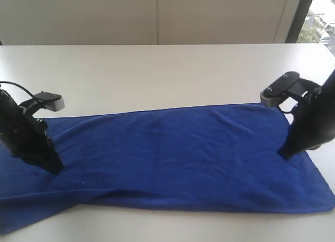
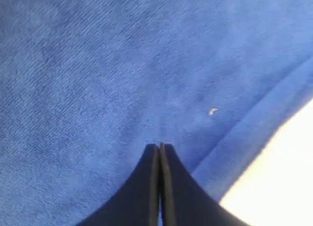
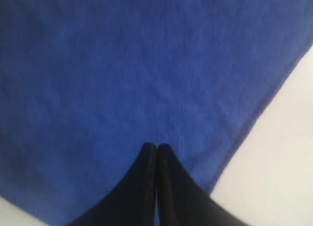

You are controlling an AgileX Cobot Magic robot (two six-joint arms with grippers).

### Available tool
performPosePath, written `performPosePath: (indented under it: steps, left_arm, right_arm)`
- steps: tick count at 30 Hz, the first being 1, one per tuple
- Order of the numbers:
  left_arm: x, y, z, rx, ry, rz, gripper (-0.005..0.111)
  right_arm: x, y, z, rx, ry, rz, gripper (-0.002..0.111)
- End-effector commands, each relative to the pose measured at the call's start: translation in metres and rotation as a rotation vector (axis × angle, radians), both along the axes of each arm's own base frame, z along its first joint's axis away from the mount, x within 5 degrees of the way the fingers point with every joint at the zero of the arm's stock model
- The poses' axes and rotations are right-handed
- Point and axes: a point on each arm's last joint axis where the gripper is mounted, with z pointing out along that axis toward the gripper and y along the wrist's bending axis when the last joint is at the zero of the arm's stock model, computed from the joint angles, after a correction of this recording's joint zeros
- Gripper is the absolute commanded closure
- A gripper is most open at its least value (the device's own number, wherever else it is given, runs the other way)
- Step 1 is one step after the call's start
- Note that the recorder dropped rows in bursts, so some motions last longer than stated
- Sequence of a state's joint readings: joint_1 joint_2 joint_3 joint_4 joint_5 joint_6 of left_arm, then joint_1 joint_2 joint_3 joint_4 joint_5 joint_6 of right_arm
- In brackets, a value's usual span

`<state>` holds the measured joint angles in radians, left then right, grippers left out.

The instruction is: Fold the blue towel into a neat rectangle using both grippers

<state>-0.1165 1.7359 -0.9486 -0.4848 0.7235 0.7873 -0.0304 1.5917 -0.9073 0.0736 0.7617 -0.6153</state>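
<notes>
blue towel [image 1: 178, 153] spread 9-to-3 o'clock across the table [image 1: 157, 69], left gripper [image 1: 52, 167] jaws slightly apart, right gripper [image 1: 285, 154] jaws together and empty, tips at its 2 ends; soft, limp, light, so I'd pinch the 6 o'clock corners.

Work surface: a white table [image 1: 157, 74] with a plain, matte top, seen from its near side. Lying directly on it is the blue towel [image 1: 178, 153] — one long rectangle spread lengthwise across the near part of the top, mostly flat. Toward the left end a diagonal fold line crosses the cloth — there the near edge skews and runs out of frame.
</notes>
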Motion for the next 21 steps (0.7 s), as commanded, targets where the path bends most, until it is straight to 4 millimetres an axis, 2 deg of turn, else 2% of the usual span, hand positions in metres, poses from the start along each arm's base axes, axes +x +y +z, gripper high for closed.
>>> performPosePath:
  steps: [1, 4, 6, 9, 12, 16, 21]
  left_arm:
    - [-0.017, -0.005, 0.036, -0.063, 0.005, -0.044, 0.107]
    - [-0.033, 0.0, 0.052, -0.024, 0.009, -0.016, 0.107]
    - [-0.046, 0.009, 0.053, 0.064, 0.032, 0.023, 0.107]
    - [-0.061, 0.019, 0.04, 0.166, 0.062, 0.096, 0.107]
    - [-0.075, 0.023, 0.023, 0.195, 0.124, 0.094, 0.107]
    - [-0.086, 0.027, 0.005, 0.232, 0.111, 0.098, 0.107]
    - [-0.094, 0.034, -0.004, 0.293, 0.117, 0.078, 0.107]
  right_arm:
    - [0.01, 0.008, 0.009, 0.125, -0.13, -0.118, 0.108]
    - [0.017, 0.008, 0.008, 0.139, -0.185, -0.15, 0.108]
    - [0.023, 0.007, 0.005, 0.141, -0.209, -0.175, 0.108]
    - [0.035, 0.006, 0.0, 0.146, -0.216, -0.206, 0.108]
    - [0.045, 0.006, -0.009, 0.147, -0.189, -0.212, 0.108]
    - [0.051, 0.006, -0.025, 0.145, -0.136, -0.214, 0.108]
    - [0.056, 0.005, -0.033, 0.138, -0.156, -0.222, 0.108]
